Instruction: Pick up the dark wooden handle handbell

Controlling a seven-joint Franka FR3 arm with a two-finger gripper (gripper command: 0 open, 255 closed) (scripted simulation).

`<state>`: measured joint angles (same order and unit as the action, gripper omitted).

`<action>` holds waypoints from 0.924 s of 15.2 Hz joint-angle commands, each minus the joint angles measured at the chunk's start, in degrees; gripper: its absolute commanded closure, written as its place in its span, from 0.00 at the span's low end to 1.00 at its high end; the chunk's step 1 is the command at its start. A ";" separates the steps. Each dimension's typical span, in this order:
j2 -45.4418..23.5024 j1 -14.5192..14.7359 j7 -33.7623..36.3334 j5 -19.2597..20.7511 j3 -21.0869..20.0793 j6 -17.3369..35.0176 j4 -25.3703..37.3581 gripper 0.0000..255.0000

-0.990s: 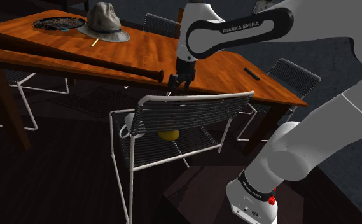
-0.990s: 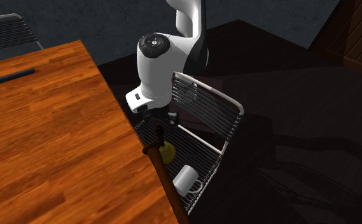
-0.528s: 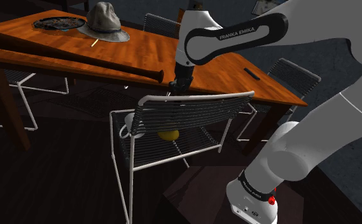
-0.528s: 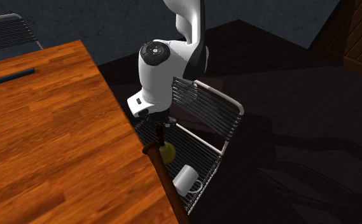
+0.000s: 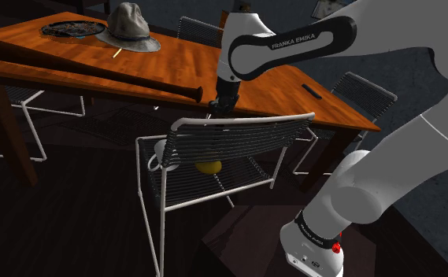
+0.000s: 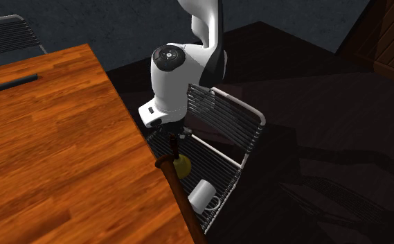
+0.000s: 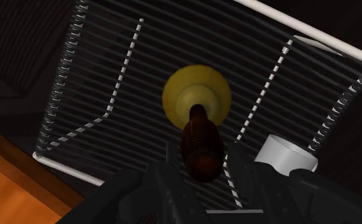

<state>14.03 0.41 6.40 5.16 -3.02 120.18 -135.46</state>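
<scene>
A handbell (image 7: 196,95) with a yellow bell and a dark ribbed wooden handle (image 7: 200,149) stands upright on the wire seat of a white chair (image 5: 238,120). My gripper (image 7: 201,156) hangs straight above it, its two black fingers clasping the handle from both sides. In the shoulder view the gripper (image 5: 223,105) sits just behind the chair's backrest, and the bell (image 5: 208,166) shows yellow through the wires. The second exterior view has the gripper (image 6: 174,137) beside the table edge, above the bell (image 6: 181,165).
A white mug (image 6: 202,195) lies on the same seat, close to the bell. The orange wooden table (image 6: 50,152) borders the chair; a long bat (image 5: 96,72) overhangs its edge near the gripper. A hat (image 5: 131,27) and a dark dish (image 5: 72,29) sit at the far end.
Between one second and half a second ago the gripper came down over the handle and its fingers drew together. Nothing has moved since.
</scene>
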 commanded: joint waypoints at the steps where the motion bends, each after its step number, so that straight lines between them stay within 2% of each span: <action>1: 0.28 0.00 -0.10 -0.05 0.02 -0.87 0.50 1.00; 14: 3.16 0.10 -1.10 -0.58 0.08 -11.17 7.95 1.00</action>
<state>17.17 0.48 5.32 4.63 -2.88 110.13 -128.61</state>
